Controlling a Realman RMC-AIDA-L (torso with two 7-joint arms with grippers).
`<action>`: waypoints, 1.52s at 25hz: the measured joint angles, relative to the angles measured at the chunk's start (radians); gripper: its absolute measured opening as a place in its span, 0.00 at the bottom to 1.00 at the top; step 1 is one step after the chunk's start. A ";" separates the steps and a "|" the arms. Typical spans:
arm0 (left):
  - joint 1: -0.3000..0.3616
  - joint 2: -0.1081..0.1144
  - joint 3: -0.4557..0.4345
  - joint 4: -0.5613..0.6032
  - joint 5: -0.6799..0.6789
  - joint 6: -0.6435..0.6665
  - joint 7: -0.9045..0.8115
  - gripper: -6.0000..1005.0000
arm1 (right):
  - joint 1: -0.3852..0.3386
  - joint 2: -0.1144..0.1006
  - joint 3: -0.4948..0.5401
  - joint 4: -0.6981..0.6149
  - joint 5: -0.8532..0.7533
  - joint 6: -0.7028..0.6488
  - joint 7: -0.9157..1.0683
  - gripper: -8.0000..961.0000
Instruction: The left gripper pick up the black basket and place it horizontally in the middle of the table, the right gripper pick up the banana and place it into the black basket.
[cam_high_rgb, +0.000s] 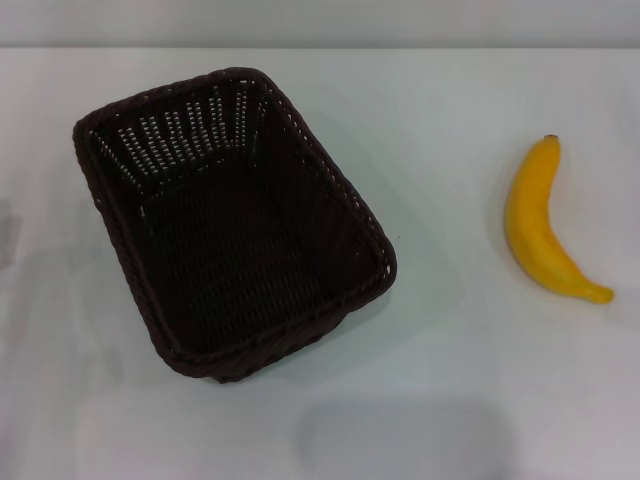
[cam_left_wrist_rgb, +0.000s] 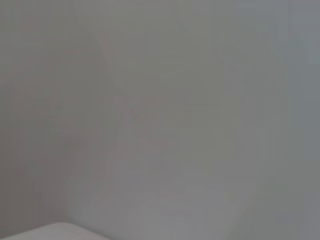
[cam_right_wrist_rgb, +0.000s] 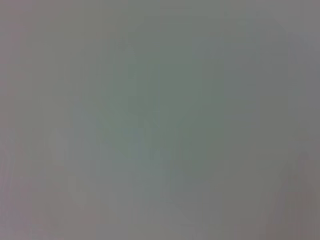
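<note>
The black basket (cam_high_rgb: 235, 220) lies on the white table (cam_high_rgb: 450, 380) left of centre in the head view, turned at an angle with one short end toward the far left; nothing is inside it. The banana (cam_high_rgb: 545, 225) lies by itself at the right side of the table, its dark stem tip pointing away from me. Neither gripper shows in any view. The right wrist view holds only a plain grey surface; the left also shows a white corner at its bottom left.
The table's far edge (cam_high_rgb: 320, 48) runs across the top of the head view, with a grey wall behind it. Bare tabletop lies between the basket and the banana and along the near side.
</note>
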 joint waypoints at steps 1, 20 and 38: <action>0.003 0.000 0.000 0.003 0.000 0.000 -0.001 0.86 | 0.000 0.000 0.000 -0.001 0.000 -0.008 0.000 0.91; -0.080 0.008 0.013 0.231 0.218 0.150 -0.427 0.85 | 0.002 0.000 -0.001 -0.006 0.000 -0.018 0.012 0.91; -0.250 0.161 0.478 0.645 0.586 0.299 -1.270 0.84 | 0.009 0.000 -0.002 -0.006 0.000 -0.017 0.021 0.91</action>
